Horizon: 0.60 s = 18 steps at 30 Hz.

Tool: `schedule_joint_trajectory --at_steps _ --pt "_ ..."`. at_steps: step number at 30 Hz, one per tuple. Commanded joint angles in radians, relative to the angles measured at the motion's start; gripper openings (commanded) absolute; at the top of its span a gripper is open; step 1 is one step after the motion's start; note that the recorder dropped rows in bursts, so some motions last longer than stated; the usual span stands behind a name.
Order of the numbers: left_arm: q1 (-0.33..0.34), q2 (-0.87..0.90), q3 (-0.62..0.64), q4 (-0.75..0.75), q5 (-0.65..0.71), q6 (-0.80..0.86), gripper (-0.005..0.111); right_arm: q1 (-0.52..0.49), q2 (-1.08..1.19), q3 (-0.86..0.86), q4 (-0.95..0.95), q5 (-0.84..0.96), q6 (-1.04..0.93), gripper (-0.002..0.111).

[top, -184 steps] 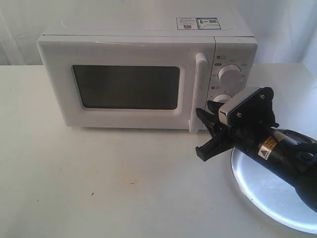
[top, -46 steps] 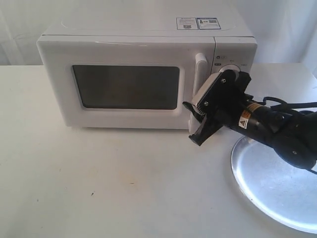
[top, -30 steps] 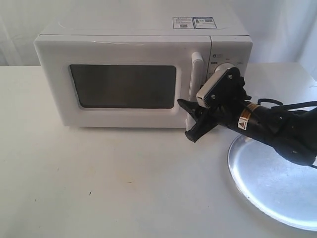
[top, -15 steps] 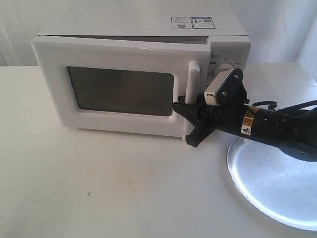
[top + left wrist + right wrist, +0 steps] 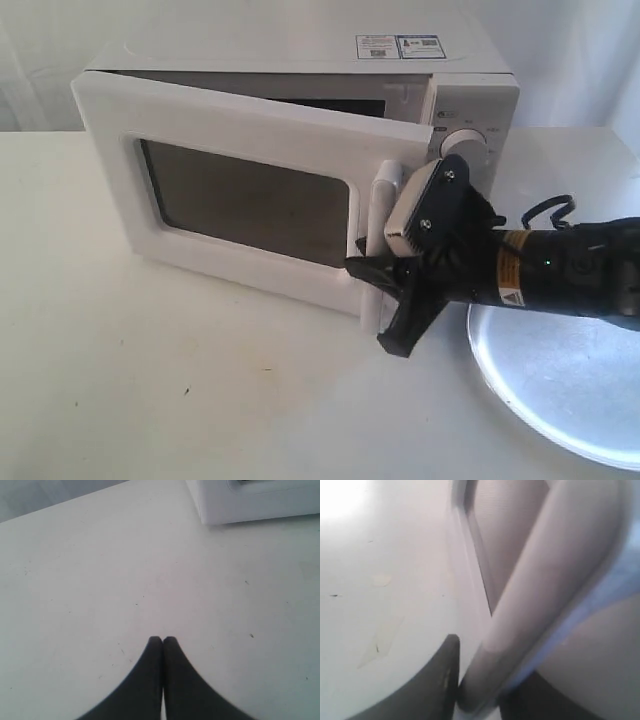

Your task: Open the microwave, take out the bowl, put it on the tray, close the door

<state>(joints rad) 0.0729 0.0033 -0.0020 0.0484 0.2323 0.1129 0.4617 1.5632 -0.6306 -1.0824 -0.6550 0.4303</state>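
Note:
The white microwave (image 5: 300,50) stands at the back of the table with its door (image 5: 250,115) swung partly out on its left hinge. My right gripper (image 5: 375,305) straddles the low end of the vertical bar handle (image 5: 385,200). One finger sits behind the bar and one in front, and the jaws stand spread. In the right wrist view the handle (image 5: 550,580) fills the gap of the right gripper (image 5: 482,680). The bowl is hidden. The silver tray (image 5: 560,380) lies under the right arm. My left gripper (image 5: 162,639) hovers shut over bare table.
The microwave's knob panel (image 5: 463,145) stays fixed to the right of the door gap. A corner of the microwave (image 5: 250,505) shows in the left wrist view. White table (image 5: 150,380) stretches in front and to the left.
The right gripper has pulled the handle toward the front, and the door has swung from shut to partly open. The whole microwave stayed in place during the pull.

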Motion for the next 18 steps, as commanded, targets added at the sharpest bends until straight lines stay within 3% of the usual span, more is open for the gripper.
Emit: schedule_joint_trajectory --at_steps 1,4,6,9,14,16,18 --pt "-0.004 -0.003 0.002 -0.004 -0.001 -0.004 0.000 -0.024 -0.133 0.035 -0.022 0.017 -0.011 0.045" --pt "-0.004 -0.003 0.002 -0.004 -0.001 -0.004 0.000 -0.024 -0.182 0.058 -0.058 0.111 0.108 0.065" --pt "-0.004 -0.003 0.002 -0.004 -0.001 -0.004 0.000 -0.024 -0.215 0.074 -0.166 0.144 0.205 0.065" --pt "-0.004 -0.003 0.002 -0.004 -0.001 -0.004 0.000 -0.024 -0.265 0.084 -0.367 0.105 0.350 0.053" --pt "-0.004 -0.003 0.002 -0.004 -0.001 -0.004 0.000 -0.024 -0.342 0.084 -0.570 -0.143 0.457 0.020" --pt "-0.004 -0.003 0.002 -0.004 -0.001 -0.004 0.000 -0.024 -0.377 0.084 -0.563 -0.098 0.457 0.009" --pt "-0.004 -0.003 0.002 -0.004 -0.001 -0.004 0.000 -0.024 -0.416 0.084 -0.500 0.078 0.446 0.000"
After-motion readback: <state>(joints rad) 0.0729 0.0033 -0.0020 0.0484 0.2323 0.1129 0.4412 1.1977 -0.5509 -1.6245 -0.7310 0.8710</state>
